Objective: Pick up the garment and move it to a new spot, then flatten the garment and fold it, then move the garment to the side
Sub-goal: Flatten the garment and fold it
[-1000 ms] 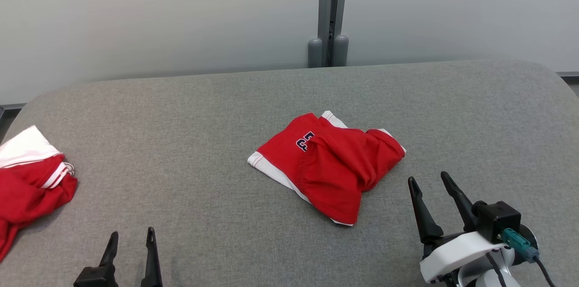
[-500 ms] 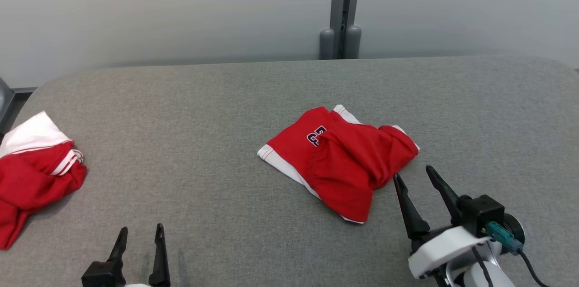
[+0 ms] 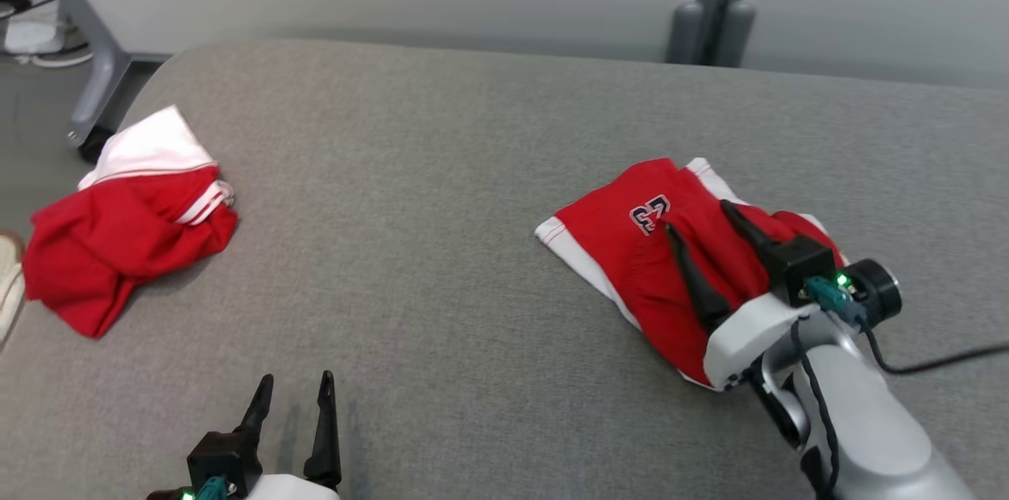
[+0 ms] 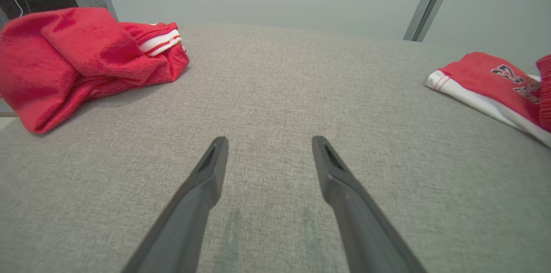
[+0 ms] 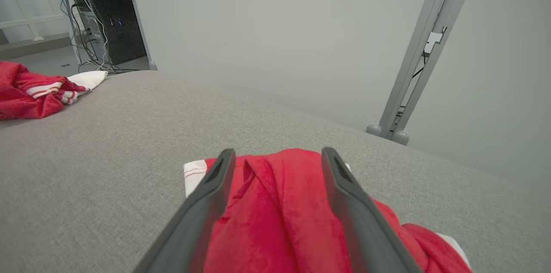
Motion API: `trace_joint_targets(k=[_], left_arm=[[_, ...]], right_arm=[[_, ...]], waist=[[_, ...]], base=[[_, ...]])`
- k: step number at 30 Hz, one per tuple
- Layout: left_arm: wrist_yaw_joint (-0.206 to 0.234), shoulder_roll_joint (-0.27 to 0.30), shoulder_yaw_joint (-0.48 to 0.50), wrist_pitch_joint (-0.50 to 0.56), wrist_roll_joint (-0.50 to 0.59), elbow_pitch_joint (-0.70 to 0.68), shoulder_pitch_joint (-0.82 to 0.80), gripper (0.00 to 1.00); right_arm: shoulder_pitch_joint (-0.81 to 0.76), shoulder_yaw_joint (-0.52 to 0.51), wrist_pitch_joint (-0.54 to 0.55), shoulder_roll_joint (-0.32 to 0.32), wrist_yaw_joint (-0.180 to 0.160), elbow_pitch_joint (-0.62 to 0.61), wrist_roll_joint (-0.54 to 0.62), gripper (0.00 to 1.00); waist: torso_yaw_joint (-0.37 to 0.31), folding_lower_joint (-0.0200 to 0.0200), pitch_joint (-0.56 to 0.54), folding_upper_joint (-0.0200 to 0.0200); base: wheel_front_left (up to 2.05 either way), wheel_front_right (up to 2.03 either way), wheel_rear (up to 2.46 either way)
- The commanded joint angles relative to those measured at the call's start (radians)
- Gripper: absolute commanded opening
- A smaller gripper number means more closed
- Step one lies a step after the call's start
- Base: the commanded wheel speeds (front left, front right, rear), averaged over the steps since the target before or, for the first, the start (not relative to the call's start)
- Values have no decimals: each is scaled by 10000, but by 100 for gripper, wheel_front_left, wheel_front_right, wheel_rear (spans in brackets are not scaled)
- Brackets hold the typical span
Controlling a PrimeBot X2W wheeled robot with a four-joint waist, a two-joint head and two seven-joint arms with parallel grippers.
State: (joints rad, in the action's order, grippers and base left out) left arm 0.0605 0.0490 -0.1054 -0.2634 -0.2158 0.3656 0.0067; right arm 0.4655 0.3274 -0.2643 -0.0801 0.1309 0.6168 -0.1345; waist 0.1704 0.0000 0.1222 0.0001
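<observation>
The crumpled red-and-white fabric shorts (image 3: 615, 248) are lying right of centre on the grey cloth-covered table (image 3: 441, 169). The right gripper (image 3: 696, 216) is hovering over them, jaws apart. The left gripper (image 3: 297, 376) is hanging at the near left, jaws likewise apart.

R claw (image 3: 697, 216) open, extended fwd; L claw (image 3: 297, 376) open, low

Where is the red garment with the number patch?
The red numbered garment lies right of centre on the grey fabric surface in the head view, beneath the open right gripper.
</observation>
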Motion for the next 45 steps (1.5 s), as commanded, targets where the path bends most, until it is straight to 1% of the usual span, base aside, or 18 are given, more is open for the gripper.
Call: trace_joint_targets(k=[1, 7, 8, 9, 10, 11, 15, 19, 25, 29, 30, 34, 37, 41, 42, 43, 44, 45], left_arm=[[105, 33, -90, -20, -120, 37, -259, 100], [204, 32, -304, -22, -421, 118, -294, 100], [220, 29, -328, -20, -446, 119, -283, 100], [234, 30, -343, -22, -475, 108, -270, 100], [261, 30, -367, -20, -520, 94, -255, 100], [279, 33, -402, -20, -546, 90, -255, 100], [272, 35, -528, -20, -565, 80, -414, 100], [268, 33, -712, -20, -571, 99, -470, 100], [122, 37, -1014, -20, -468, 286, -553, 100], [108, 34, -965, -20, -348, 458, -298, 100], [108, 34, -965, -20, -348, 458, -298, 100], [63, 31, -800, -20, -237, 550, -82, 100], [63, 33, -795, -20, -300, 535, -47, 100], [44, 36, -942, -20, -371, 465, -285, 100], [41, 36, -975, -20, -352, 460, -346, 100], [59, 37, -989, -20, -336, 448, -421, 100], [44, 34, -1030, -20, -282, 435, -486, 100], [19, 33, -1064, -20, -241, 429, -548, 100]], right_arm=[[379, -43, -2, -165, -3, 547, 216, 100], [1246, -28, 319, -218, -3, 2391, 710, 97], [1300, 13, 321, -201, -3, 2597, 735, 85], [1334, 44, 329, -192, -3, 2770, 749, 45], [1381, 58, 307, -179, -3, 2929, 712, 18], [1442, 71, 281, -169, -3, 3056, 697, 0], [1683, 92, 87, -76, -3, 3105, 567, 0], [2020, 462, -20, 44, -3, 2448, 393, 0], [2649, 1185, -23, 224, -3, 162, -696, 0], [2848, 1076, -20, 256, -3, -1615, -2341, 0], [2848, 1076, -20, 256, -3, -1615, -2341, 0], [2248, 105, -20, 240, -3, -2985, -3908, 0], [1661, -613, -21, 248, -1, -2714, -3621, 0], [717, -1679, -23, 248, -1, -1642, -2697, 0], [478, -1977, -21, 253, -1, -1285, -2420, 7], [268, -2289, -23, 256, -1, -935, -2161, 34], [111, -2676, -23, 240, -1, -614, -1937, 95], [-34, -2964, -23, 186, -1, -320, -1633, 100]], waist=[[406, 0, 339, -1], [694, 0, 509, -1], [703, 0, 509, -1], [701, 0, 511, -1], [693, 0, 512, -1], [679, 0, 515, -1], [612, 0, 507, -1], [681, 0, 428, -1], [1082, 0, 179, -1], [1326, 0, -53, -1], [1326, 0, -53, -1], [1372, 0, -193, -1], [1259, 0, -117, -1], [1084, 0, 86, -1], [1039, 0, 149, -1], [988, 0, 226, -1], [951, 0, 279, -1], [924, 0, 334, -1]], base=[[0, 0, 0], [0, 0, 0], [0, 0, 0], [0, 0, 0], [0, 0, 0], [0, 0, 0], [0, 0, 0], [0, 0, 0], [0, 0, 0], [0, 0, 0], [0, 0, 0], [0, 0, 0], [0, 0, 0], [0, 0, 0], [0, 0, 0], [0, 0, 0], [0, 0, 0], [0, 0, 0]])
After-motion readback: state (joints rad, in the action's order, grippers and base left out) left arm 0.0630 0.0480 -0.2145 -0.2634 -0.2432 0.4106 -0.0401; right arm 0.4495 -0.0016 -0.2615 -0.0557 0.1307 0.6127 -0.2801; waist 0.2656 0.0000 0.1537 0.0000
